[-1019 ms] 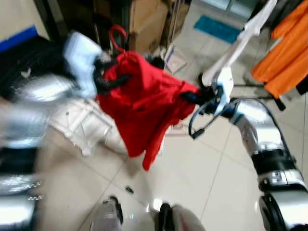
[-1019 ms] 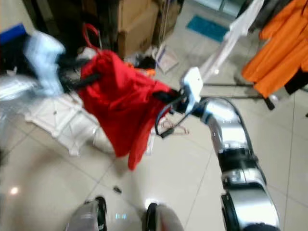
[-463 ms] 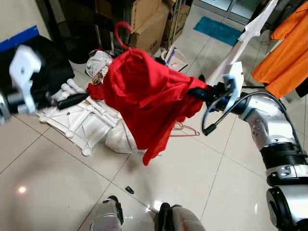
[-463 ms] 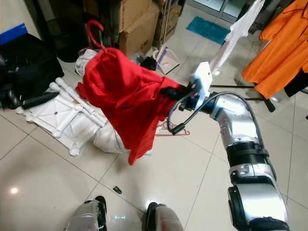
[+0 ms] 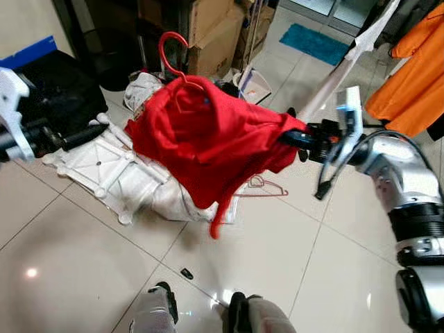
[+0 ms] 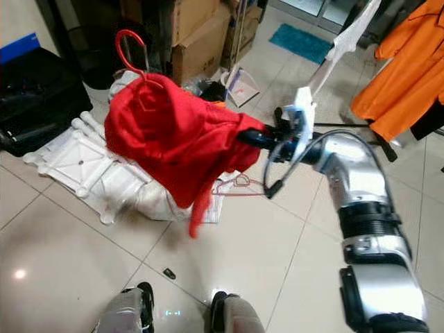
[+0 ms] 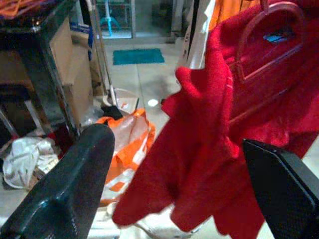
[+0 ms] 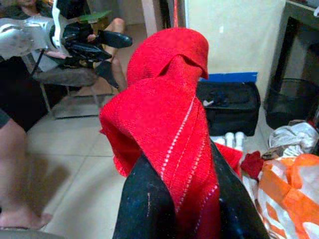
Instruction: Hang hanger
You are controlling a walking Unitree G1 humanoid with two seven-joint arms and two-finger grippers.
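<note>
A red hanger (image 5: 173,52) with a curved hook standing upright carries a red garment (image 5: 208,149), bunched and draped over it so that only the hook and a bit of the shoulder line show; a narrow tail of cloth hangs below the rest. The bundle is held in the air above the tiled floor (image 5: 83,270), in front of the robot at about chest level. The right end effector (image 5: 295,137) reaches in from the right and is clamped on one end of the garment; in the right wrist view its two black fingers (image 8: 144,199) pinch a fold of red cloth with pale stitching between them. The left end effector (image 5: 80,137) is out to the left, apart from the garment, with its fingers spread wide and nothing between them; in the left wrist view the cloth hangs beyond both fingers (image 7: 70,189).

Under and behind the bundle a white plastic frame (image 5: 104,170) lies on the floor beside a heap of pale cloth (image 5: 184,201). A second, bare hanger (image 5: 263,187) lies on the tiles just right of that. Cardboard boxes (image 5: 215,35) stand at the back and a black bag (image 5: 69,90) closes off the far left. To the far right orange clothes (image 5: 409,76) hang beside a slanting white pole (image 5: 347,62). The tiles nearest the robot's feet (image 5: 201,312) are bare but for a small black object
</note>
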